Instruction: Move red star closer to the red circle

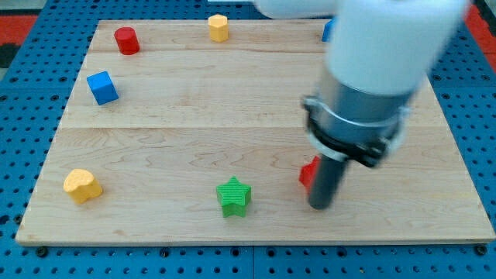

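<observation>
The red star [308, 173] lies right of the board's middle near the view's bottom, mostly hidden behind my rod; only its left edge shows. My tip [319, 206] rests on the board just right of and below that visible edge, touching or nearly touching the star. The red circle [126, 39], a short red cylinder, stands at the view's top left, far from the star. The arm's blurred white and grey body covers the board's upper right.
A blue cube [102, 87] sits at the left, below the red circle. A yellow hexagon [218, 27] is at the top middle. A yellow heart [82, 185] lies bottom left. A green star [233, 196] lies left of my tip. A blue block [328, 30] peeks out beside the arm.
</observation>
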Robot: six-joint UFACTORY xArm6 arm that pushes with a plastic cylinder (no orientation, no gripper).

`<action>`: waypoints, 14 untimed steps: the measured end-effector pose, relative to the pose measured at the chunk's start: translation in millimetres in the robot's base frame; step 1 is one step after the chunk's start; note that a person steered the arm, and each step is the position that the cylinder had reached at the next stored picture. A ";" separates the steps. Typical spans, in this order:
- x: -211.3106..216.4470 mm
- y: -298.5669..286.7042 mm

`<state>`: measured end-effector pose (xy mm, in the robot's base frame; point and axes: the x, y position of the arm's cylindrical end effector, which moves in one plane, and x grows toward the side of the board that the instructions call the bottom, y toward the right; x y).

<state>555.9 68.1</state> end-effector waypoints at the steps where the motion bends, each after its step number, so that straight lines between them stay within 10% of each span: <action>1: -57.2 3.4; 3: -26.8 47.7; 6: -135.8 -43.2; 7: -95.6 -10.9; 14: -194.1 -68.7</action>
<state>361.8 -0.6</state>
